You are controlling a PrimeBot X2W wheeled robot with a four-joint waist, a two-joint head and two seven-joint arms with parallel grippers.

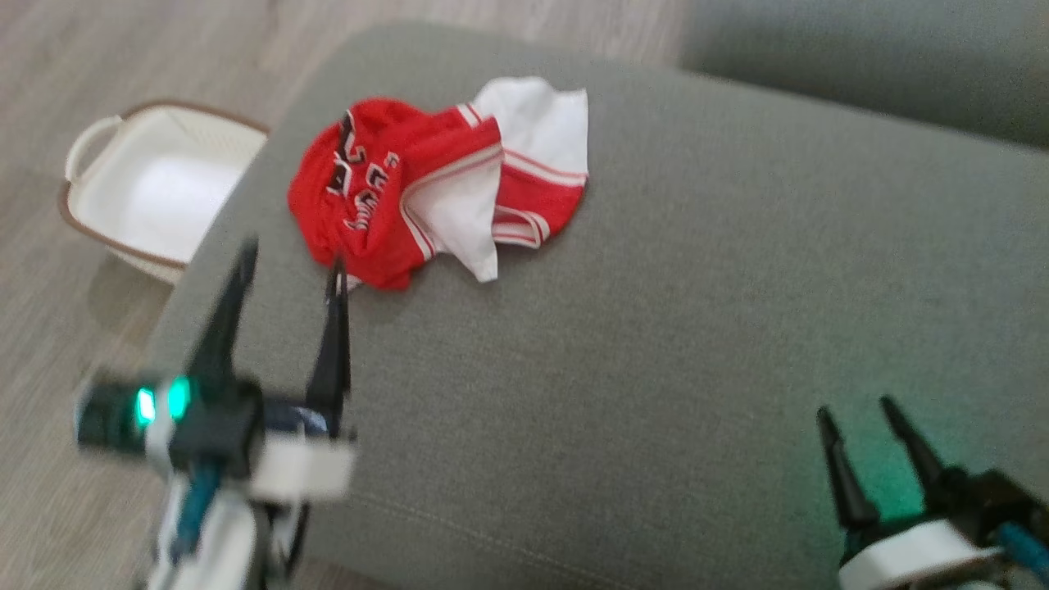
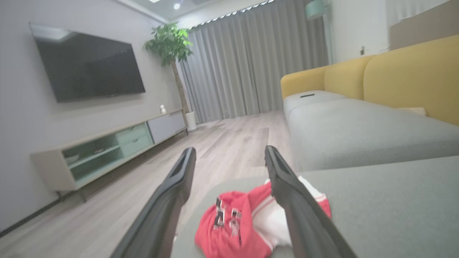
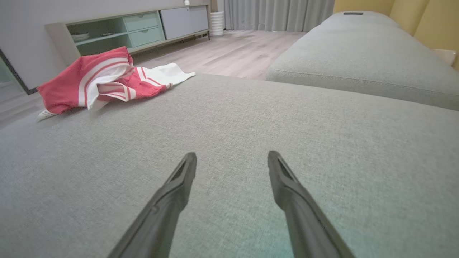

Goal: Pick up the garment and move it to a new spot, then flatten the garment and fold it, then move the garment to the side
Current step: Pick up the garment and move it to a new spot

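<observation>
A red and white garment (image 1: 442,180) lies crumpled on the grey sofa cushion (image 1: 656,328), toward its far left corner. My left gripper (image 1: 291,262) hovers open just short of the garment's near edge, its right fingertip over the red cloth. Through the left wrist view the garment (image 2: 236,225) sits low between and under the two spread fingers of the gripper (image 2: 229,152). My right gripper (image 1: 856,410) is open at the lower right, far from the cloth, over bare cushion. The right wrist view has the garment (image 3: 100,80) at the upper left, well beyond the gripper (image 3: 232,156).
A white laundry basket (image 1: 106,209) with a brown rim stands on the wood floor left of the cushion. A second grey cushion (image 1: 860,57) lies at the back right. Yellow sofa backs (image 2: 394,75), a TV cabinet (image 2: 107,150) and a potted plant (image 2: 168,43) are farther off.
</observation>
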